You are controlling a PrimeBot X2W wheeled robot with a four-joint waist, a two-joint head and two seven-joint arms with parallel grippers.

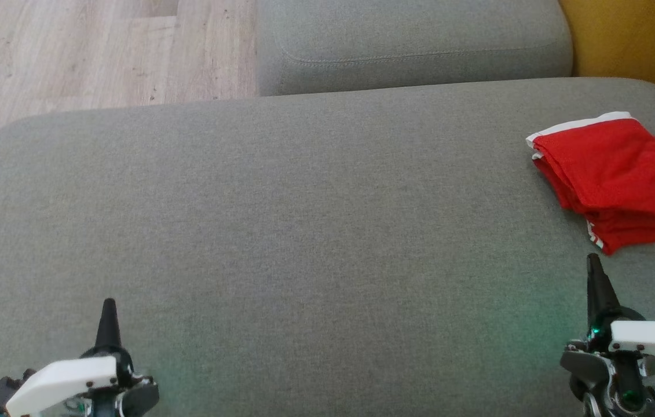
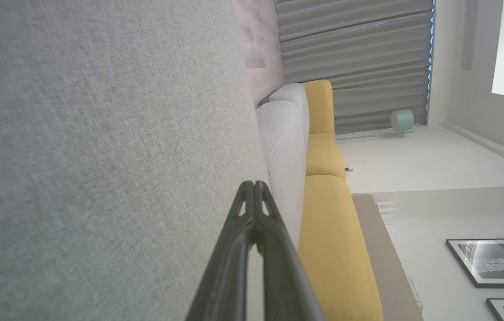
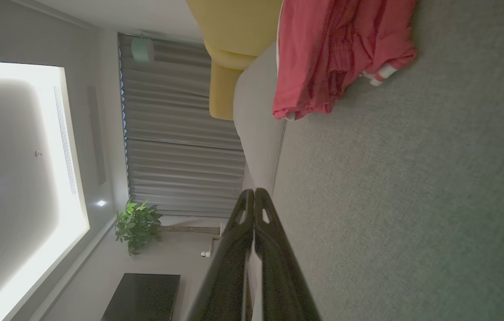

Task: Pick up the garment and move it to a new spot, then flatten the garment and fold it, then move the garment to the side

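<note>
The right gripper (image 1: pixel 594 262) is closed tight, its two dark fingers pressed together with nothing between them, above the grey seat cushion (image 1: pixel 304 202). Just ahead of its tip and slightly to its right lies the garment (image 1: pixel 611 174). It is red with white trim, folded into a compact stack on the cushion, apart from the fingers. Well off to the left, the left gripper (image 1: pixel 109 307) is likewise closed and holds nothing. Beyond both are a second grey cushion (image 1: pixel 414 40), a yellow cushion (image 1: pixel 634 35) and wood floor (image 1: pixel 72 52).
</note>
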